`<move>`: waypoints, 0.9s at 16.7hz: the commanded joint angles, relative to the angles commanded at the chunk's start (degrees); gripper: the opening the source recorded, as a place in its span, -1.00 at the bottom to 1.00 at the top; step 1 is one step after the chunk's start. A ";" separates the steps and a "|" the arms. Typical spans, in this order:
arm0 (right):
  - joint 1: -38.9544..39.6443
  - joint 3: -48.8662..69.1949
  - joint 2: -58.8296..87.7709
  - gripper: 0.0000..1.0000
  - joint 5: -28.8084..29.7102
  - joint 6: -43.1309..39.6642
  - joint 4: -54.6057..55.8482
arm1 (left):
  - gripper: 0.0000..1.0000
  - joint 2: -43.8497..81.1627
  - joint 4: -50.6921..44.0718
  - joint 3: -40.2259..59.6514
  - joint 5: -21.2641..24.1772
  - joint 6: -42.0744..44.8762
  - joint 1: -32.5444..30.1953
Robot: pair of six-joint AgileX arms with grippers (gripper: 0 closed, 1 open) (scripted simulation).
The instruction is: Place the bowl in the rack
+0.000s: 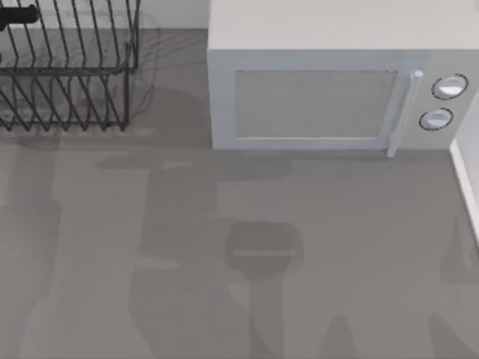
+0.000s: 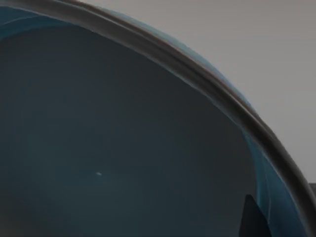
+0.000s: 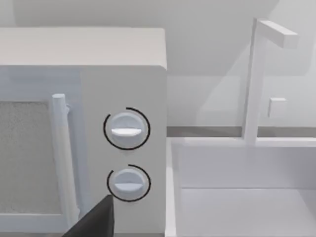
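rack [image 1: 63,63]: black wire dish rack of upright and slanted rods, standing on the grey table [image 1: 224,262] to the left of the microwave, at the top view's far left corner; a short gap of bare table lies between the two.
microwave [image 1: 337,90]: white, closed door with a mesh window, a vertical bar handle [image 1: 400,112] on the door's right edge, two round knobs [image 1: 447,87] stacked just right of that handle.
bowl [image 2: 123,148]: seen very close from the left wrist camera; blue-grey inner surface, with a dark rim band [image 2: 207,79] curving across and a lighter blue strip along it; behind it a plain pale wall. its place relative to the microwave or the rack cannot be told from this view.
left claw: a dark wedge [image 2: 254,219] shows against the bowl's inner wall near the rim, probably a fingertip; whether the claw is wide, narrow or clamped on the bowl, i cannot tell.
right claw: one dark fingertip [image 3: 96,222] shows low in front of the microwave's knob panel, below the lower knob; spread cannot be told.
sink [image 3: 237,197]: white basin directly right of the microwave, with a white angular faucet [image 3: 256,74] rising behind it.
dark part [image 1: 19,15]: a black rounded piece over the rack's top rods, on the side away from the microwave; what it is cannot be told.
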 joint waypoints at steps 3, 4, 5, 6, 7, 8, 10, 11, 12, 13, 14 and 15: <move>0.00 0.00 0.00 1.00 0.00 0.00 0.00 | -0.70 0.00 0.00 0.00 0.00 0.00 0.00; 0.00 0.00 0.00 1.00 0.00 0.00 0.00 | -0.55 0.00 0.00 0.00 0.00 0.00 0.00; 0.00 0.00 0.00 1.00 0.00 0.00 0.00 | -0.40 0.00 0.00 0.00 0.00 0.00 0.00; 0.00 0.00 0.00 1.00 0.00 0.00 0.00 | -0.25 0.00 0.00 0.00 0.00 0.00 0.00; 0.00 0.00 0.00 1.00 0.00 0.00 0.00 | -0.10 0.00 0.00 0.00 0.00 0.00 0.00; 0.00 0.00 0.00 1.00 0.00 0.00 0.00 | 0.06 0.00 0.00 0.00 0.00 0.00 0.00; 0.00 0.00 0.00 1.00 0.00 0.00 0.00 | 0.36 0.00 0.00 0.00 0.00 0.00 0.00; 0.00 0.00 0.00 1.00 0.00 0.00 0.00 | 0.51 0.00 0.00 0.00 0.00 0.00 0.00; 0.00 0.00 0.00 1.00 0.00 0.00 0.00 | 0.66 0.00 0.00 0.00 0.00 0.00 0.00; 0.00 0.00 0.00 1.00 0.00 0.00 0.00 | 0.81 0.00 0.00 0.00 0.00 0.00 0.00; 0.00 0.00 0.00 1.00 0.00 0.00 0.00 | 0.96 0.00 0.00 0.00 0.00 0.00 0.00; 0.00 0.00 0.00 1.00 0.00 0.00 0.00 | 1.00 0.00 0.00 0.00 0.00 0.00 0.00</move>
